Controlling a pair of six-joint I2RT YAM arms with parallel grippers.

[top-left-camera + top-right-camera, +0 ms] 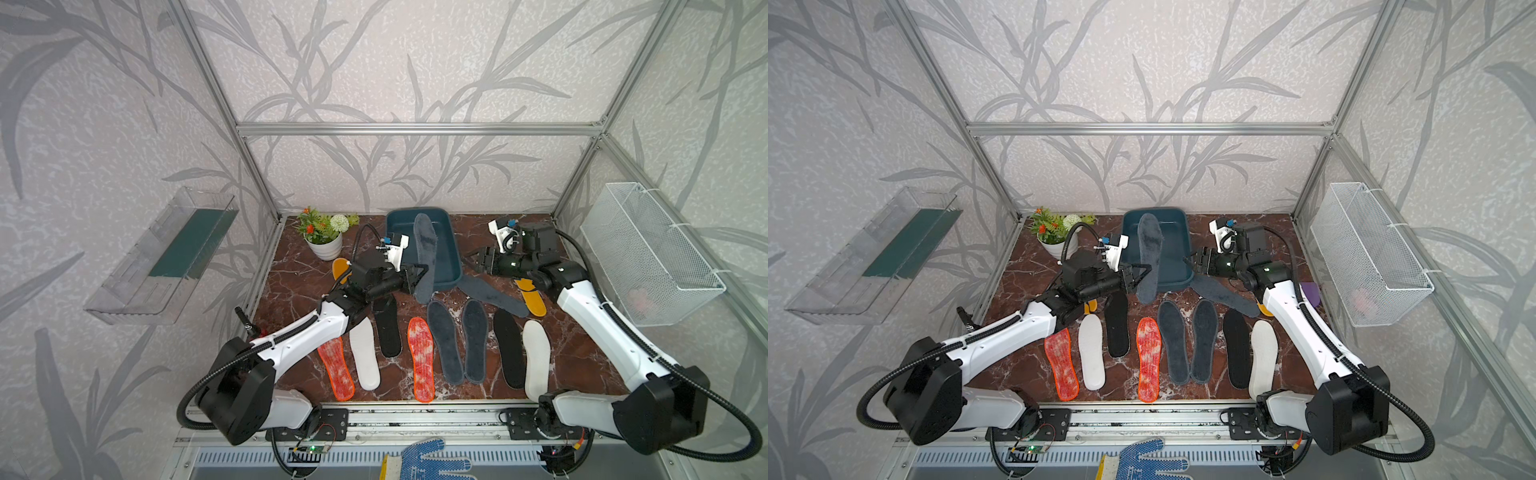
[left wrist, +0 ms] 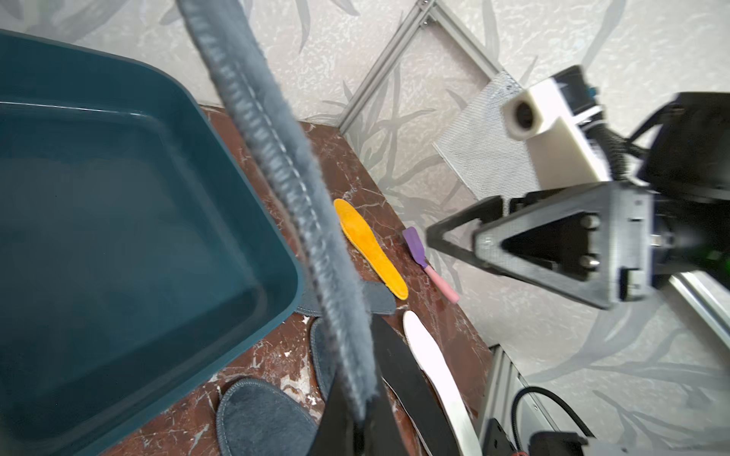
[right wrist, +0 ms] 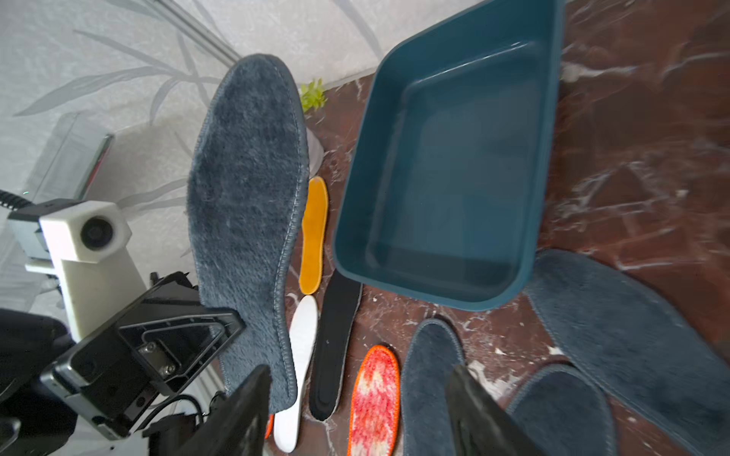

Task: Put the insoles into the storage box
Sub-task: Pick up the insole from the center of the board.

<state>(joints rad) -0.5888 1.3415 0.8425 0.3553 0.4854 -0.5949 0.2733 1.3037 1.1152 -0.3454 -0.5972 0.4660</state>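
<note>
Left hand pinches grey insole near storage box.

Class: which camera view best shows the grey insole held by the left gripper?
The right wrist view: the grey insole faces the camera almost whole, the left gripper pinching its edge. The left wrist view shows it edge-on and blurred. Both top views show it small, overlapping the storage box.

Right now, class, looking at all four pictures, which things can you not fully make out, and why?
Yellow insole beside the plant: both top views, the left arm covers much of it.
Glove: both top views, cut off by the bottom edge.
Pink thing in the wire basket: both top views, blurred behind mesh, cannot be identified.
</note>
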